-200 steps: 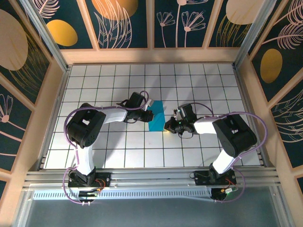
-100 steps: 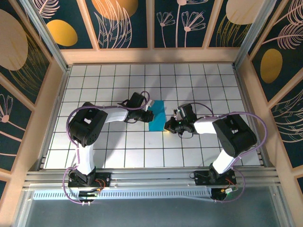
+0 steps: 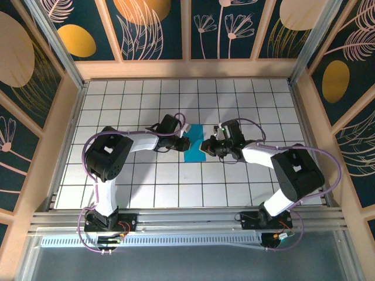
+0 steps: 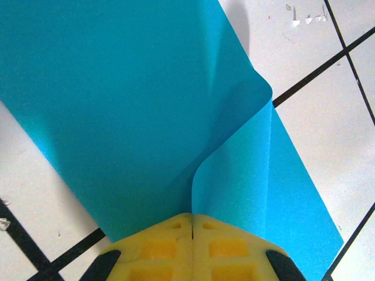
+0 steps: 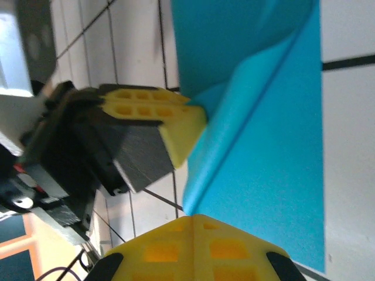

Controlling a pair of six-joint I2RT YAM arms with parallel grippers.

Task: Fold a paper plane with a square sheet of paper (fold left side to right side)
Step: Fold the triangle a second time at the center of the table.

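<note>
Paper first: we count one square sheet of paper [image 3: 194, 147], bright cyan and unmarked, lying mid-table [image 3: 246, 105] on the white grid tiles. From above it reads as a narrow strip, doubled over on itself. Up close on the left wrist view, we see the upper layer bowing up in a soft rounded curl rather than a flat crease. Two grippers, one on each side. The left gripper [image 3: 186, 139] sits at the sheet's left edge, yellow fingers [image 4: 158, 246] pressed together with the raised curl running into their tips, pinching it. The right gripper [image 3: 205, 146] is at the right edge, jaws also pressed together, a corner of the sheet meeting them; we cannot tell whether paper is caught between.
</note>
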